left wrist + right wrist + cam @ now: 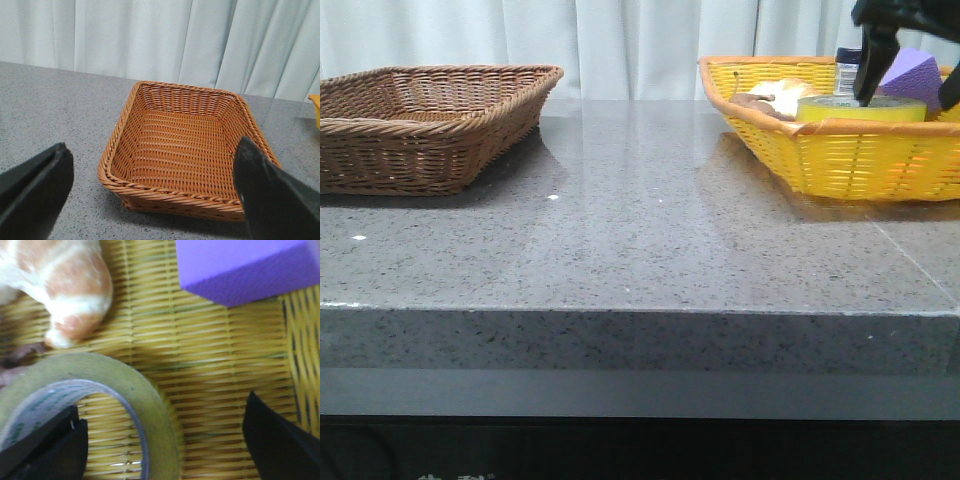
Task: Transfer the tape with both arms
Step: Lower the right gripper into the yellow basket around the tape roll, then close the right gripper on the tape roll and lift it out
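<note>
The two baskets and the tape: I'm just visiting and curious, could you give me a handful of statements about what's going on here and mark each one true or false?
1. The tape lies inside the yellow basket. True.
2. The brown basket holds a purple block. False: it shows nothing inside; the purple block is in the yellow basket.
3. The right gripper is open, one finger inside the tape's core and one outside the roll. True.
4. The left gripper is shut on the tape. False: it is open and holds nothing, near the brown basket.
5. A bread-like item lies near the tape. True.
</note>
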### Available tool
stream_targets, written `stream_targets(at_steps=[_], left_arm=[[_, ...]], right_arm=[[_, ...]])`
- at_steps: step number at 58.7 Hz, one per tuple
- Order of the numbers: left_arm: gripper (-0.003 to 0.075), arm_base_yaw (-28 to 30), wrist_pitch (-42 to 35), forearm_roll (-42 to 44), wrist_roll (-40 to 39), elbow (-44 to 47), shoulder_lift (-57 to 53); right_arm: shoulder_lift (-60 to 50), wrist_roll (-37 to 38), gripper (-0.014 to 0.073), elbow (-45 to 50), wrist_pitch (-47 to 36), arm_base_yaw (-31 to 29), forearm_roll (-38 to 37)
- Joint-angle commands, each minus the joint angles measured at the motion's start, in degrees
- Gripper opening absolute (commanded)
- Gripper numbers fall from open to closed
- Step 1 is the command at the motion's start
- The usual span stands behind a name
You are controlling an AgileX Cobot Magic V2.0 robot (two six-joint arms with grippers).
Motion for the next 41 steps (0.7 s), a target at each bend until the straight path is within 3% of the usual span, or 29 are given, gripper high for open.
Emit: stream_targets(at_steps=[1,8,24,30,41], left_arm=[[0.0639,0.2,-5.1,-0.5,-0.5,-2.2,0.5],[0.0639,0.2,-5.1,-0.5,-0.5,-2.2,0.5],[0.0639,0.2,-5.1,-0.5,-0.5,-2.2,0.5],[0.0639,0.2,-5.1,-0.5,-0.5,-2.2,0.5],[0.0639,0.2,-5.1,-0.5,-0.5,-2.2,0.5]], right_arm=[[-2.1,-0.1,0.0643,-2.1,-1.7,-0.2,0.3],[-1.5,-0.1,0.0607,-2.1,-1.7,-0.2,0.3],[-1.5,-0.1,0.0258,-2.1,-1.8,-0.2,0.3],[-1.5,-0.1,0.0212,-2.1,-1.8,-0.2,0.3],[-2.1,-0.1,0.0211,-2.2,-1.7,-0.2,0.3]])
